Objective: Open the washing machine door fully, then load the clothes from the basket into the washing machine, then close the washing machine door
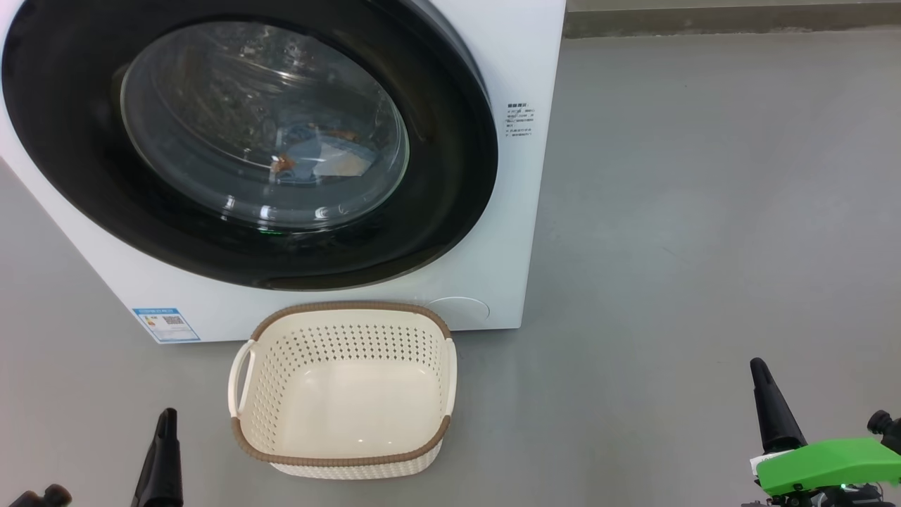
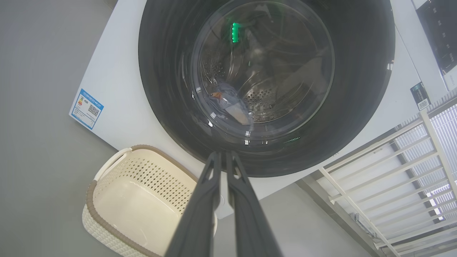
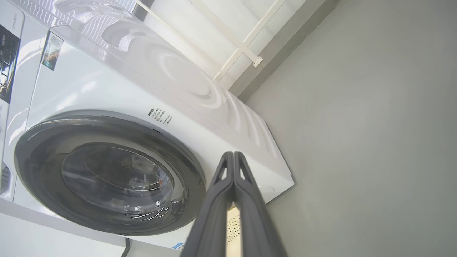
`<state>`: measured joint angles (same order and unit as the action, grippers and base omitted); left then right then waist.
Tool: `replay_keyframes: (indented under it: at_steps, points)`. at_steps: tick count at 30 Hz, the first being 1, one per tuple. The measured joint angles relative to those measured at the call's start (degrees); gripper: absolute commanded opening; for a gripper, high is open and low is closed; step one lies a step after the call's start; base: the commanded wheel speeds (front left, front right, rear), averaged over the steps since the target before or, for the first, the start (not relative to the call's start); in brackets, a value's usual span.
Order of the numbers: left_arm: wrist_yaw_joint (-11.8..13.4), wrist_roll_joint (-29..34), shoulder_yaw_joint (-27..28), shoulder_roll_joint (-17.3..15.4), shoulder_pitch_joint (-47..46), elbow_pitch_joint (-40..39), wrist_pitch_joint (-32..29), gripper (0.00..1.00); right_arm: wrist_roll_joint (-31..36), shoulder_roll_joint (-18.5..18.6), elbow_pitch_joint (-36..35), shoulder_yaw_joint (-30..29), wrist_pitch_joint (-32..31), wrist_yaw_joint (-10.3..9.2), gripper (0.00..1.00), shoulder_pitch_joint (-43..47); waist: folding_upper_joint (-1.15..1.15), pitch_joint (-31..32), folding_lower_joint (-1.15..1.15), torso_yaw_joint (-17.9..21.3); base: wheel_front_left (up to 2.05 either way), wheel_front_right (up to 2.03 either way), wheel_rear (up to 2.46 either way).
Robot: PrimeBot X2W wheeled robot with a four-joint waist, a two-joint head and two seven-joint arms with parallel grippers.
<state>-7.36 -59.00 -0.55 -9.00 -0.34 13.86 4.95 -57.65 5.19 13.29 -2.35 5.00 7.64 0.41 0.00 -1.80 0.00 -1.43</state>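
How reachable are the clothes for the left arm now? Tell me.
Probably not: the clothes lie in the washer behind its shut door, while the left tool sits closed beside the basket. The door would have to open first.

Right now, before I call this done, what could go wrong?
1. The washing machine door looks shut, but whether it latched cannot be told; it might swing open.
2. The empty basket sits close before the washing machine, ahead of the shut left end effector and right end effector; rolling forward could knock it.
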Motion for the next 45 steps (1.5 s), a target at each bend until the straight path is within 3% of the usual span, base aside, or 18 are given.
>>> replay_keyframes:
  at_steps: [45]
  points:
    - [0.00, -22.41, 3.25, 4.56, -2.10, 0.75, -7.49, 0.00, -23.77, -1.51, 1.40, -3.20, -7.23, -0.16, 0.00, -2.61, 0.00, 1.13, 0.00, 0.99, 0.00, 0.00, 0.00]
